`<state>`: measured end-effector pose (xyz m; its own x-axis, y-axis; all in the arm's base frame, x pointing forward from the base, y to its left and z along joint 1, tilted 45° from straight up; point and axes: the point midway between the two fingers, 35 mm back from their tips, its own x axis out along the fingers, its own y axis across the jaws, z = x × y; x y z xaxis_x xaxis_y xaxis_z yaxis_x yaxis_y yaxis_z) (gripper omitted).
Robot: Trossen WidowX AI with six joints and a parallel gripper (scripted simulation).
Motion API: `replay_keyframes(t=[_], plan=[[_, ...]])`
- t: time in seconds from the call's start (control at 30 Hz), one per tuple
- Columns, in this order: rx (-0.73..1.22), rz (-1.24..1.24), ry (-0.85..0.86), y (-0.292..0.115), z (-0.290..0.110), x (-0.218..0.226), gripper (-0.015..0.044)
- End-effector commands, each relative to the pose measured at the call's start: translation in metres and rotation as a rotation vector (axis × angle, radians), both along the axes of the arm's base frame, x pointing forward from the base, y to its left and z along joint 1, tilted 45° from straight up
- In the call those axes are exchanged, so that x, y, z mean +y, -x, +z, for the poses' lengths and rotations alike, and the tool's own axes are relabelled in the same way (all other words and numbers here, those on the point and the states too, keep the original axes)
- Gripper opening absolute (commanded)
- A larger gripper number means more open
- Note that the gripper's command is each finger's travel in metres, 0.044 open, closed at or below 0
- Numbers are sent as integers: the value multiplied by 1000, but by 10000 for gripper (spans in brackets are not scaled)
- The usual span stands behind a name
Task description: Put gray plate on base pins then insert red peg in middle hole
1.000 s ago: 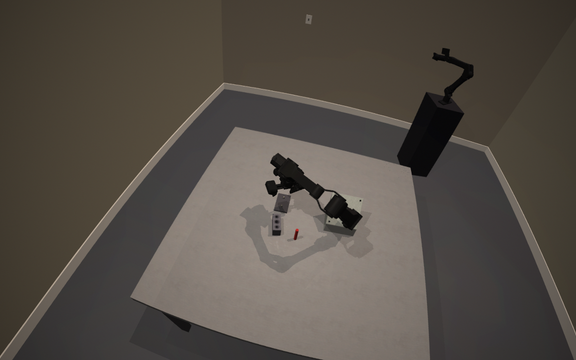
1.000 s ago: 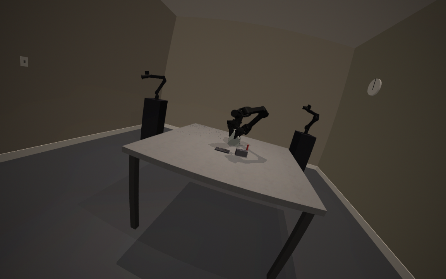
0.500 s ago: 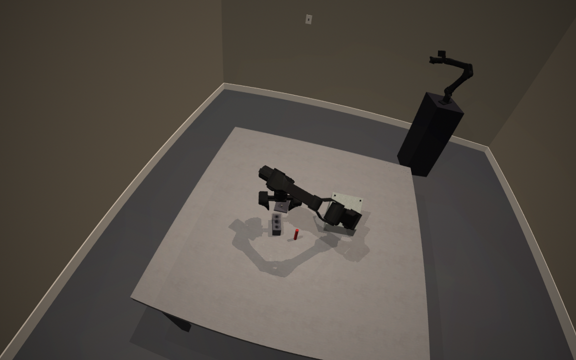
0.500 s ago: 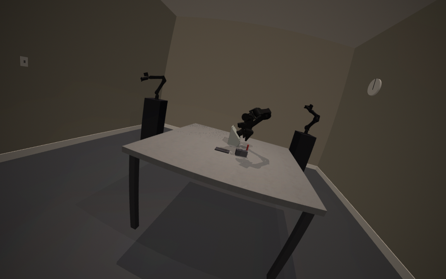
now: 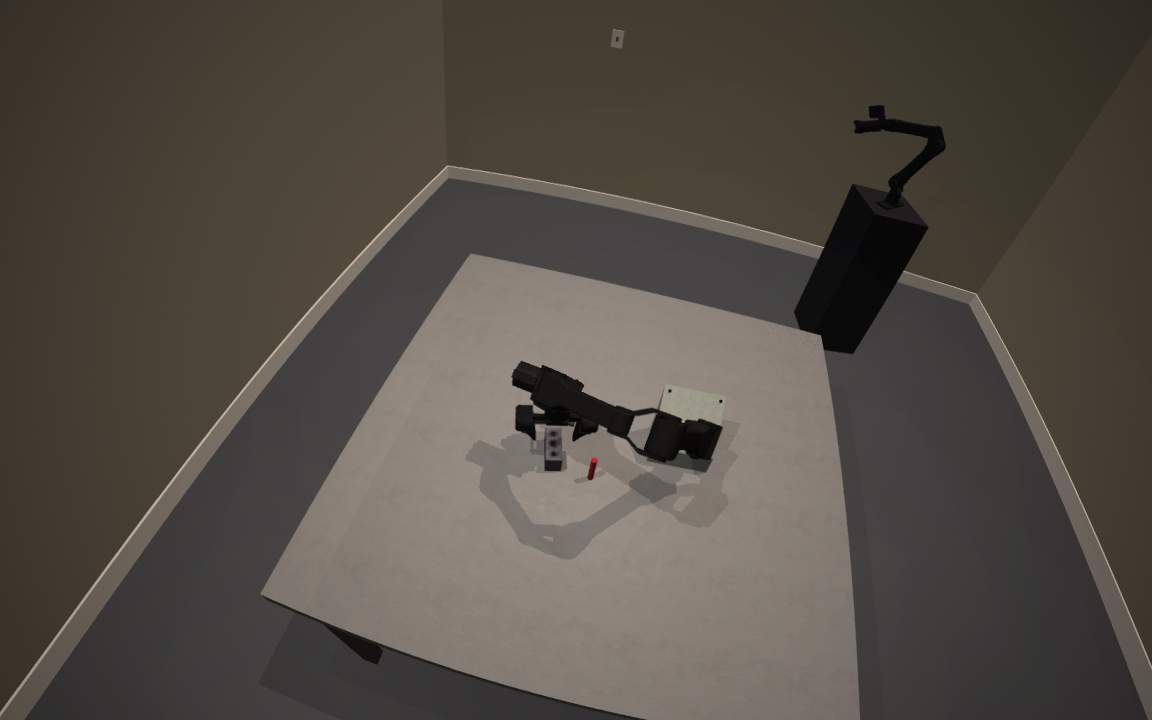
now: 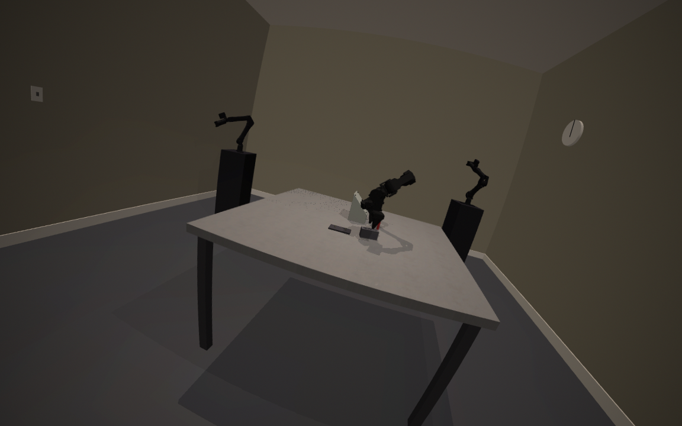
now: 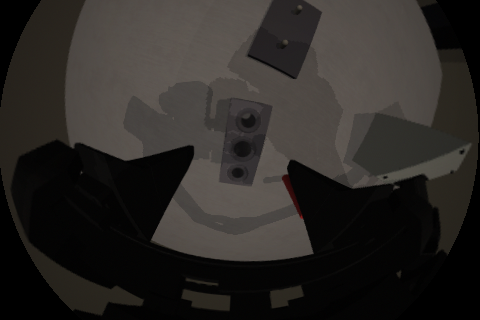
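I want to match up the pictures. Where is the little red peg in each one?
Top view: the red peg stands near the table's middle, just right of the gray plate.
Exterior view: only a red sliver shows, right of the plate, below the arm.
Wrist view: a red strip peeks out at the right finger's edge, right of the plate.
Shared landmark: the gray plate with three holes.

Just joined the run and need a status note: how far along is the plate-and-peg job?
Nothing is done yet: the gray three-hole plate lies on the table, apart from the dark flat base with two pins. In hand: the open, empty tool hovers above the plate. Left: seating the plate on the pins, then inserting the small red peg, which stands beside the plate.
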<state>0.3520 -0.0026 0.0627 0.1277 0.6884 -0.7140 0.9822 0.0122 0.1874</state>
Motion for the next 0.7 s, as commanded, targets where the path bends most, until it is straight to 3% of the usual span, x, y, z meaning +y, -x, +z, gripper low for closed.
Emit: replay_keyframes(t=[0.0,0.67], plan=[[8,-8,-5,0,-4,3,440],[8,-7,-4,-5,-27,25,440]])
